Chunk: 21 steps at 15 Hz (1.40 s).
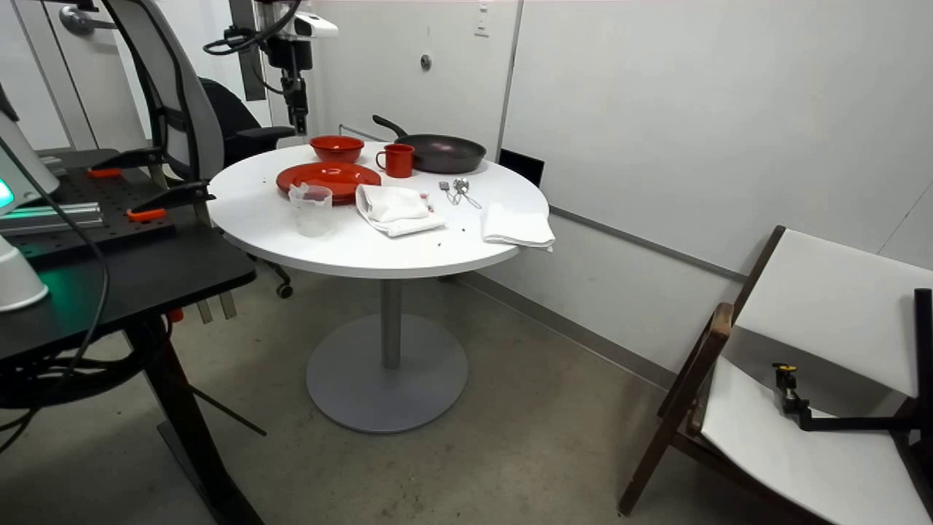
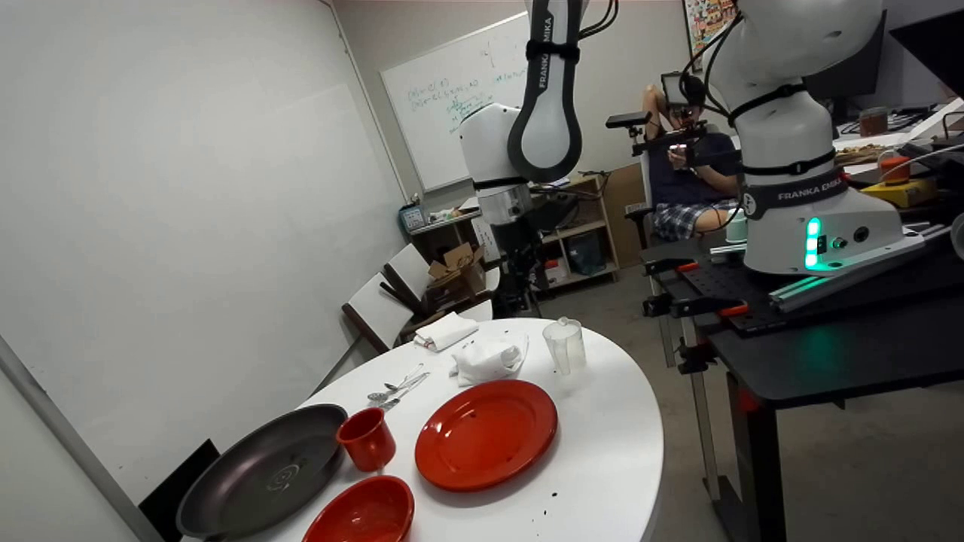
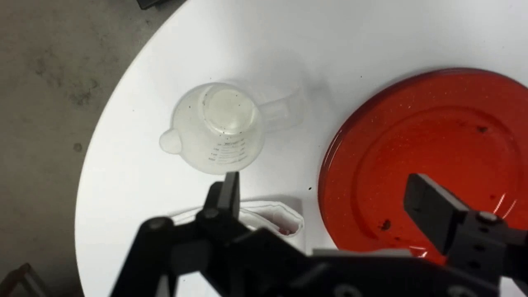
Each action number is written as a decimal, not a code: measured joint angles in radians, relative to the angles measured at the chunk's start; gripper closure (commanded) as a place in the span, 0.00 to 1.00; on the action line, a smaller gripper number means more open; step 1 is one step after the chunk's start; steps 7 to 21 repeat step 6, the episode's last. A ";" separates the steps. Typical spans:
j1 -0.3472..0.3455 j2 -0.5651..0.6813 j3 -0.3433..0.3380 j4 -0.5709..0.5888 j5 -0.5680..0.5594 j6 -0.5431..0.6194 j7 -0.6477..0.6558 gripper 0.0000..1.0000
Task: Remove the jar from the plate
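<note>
My 2 fingers (image 3: 433, 214) are spread wide across the lower part of the wrist view, with no object held between them. The gripper (image 3: 325, 185) hangs free of contact as far as the views show; I judge that this spread serves to clear a rim on both sides. Just above the fingertip at the left of the frame stands the jar (image 3: 218, 128), a translucent measuring jug. It is upright on the white round table (image 3: 128, 185) and apart from the red plate (image 3: 441, 156), which fills the right of the frame. The removal condition is therefore judged as met. The jar's handle (image 3: 284, 113) points toward the plate and its spout (image 3: 170, 141) toward the table edge; this orientation presumably leaves the handle accessible from the inner side, with the base fully supported. The folded white cloth (image 3: 268, 208) lies below the jar in the frame, near it and partly hidden by my body; contact with the plate cannot be confirmed. Farther out, both exterior views show the red mug (image 2: 369, 444), the red bowl (image 2: 365, 516) and the black frying pan (image 2: 263, 474) grouped on the side of the plate away from the jar, an arrangement that appears to give the jar its own zone. Caution: the jar looks light and may tip if struck. If withdrawal follows, I should rise vertically before any lateral travel.
</note>
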 measured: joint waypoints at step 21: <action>-0.034 -0.080 0.051 -0.064 -0.057 -0.027 -0.194 0.00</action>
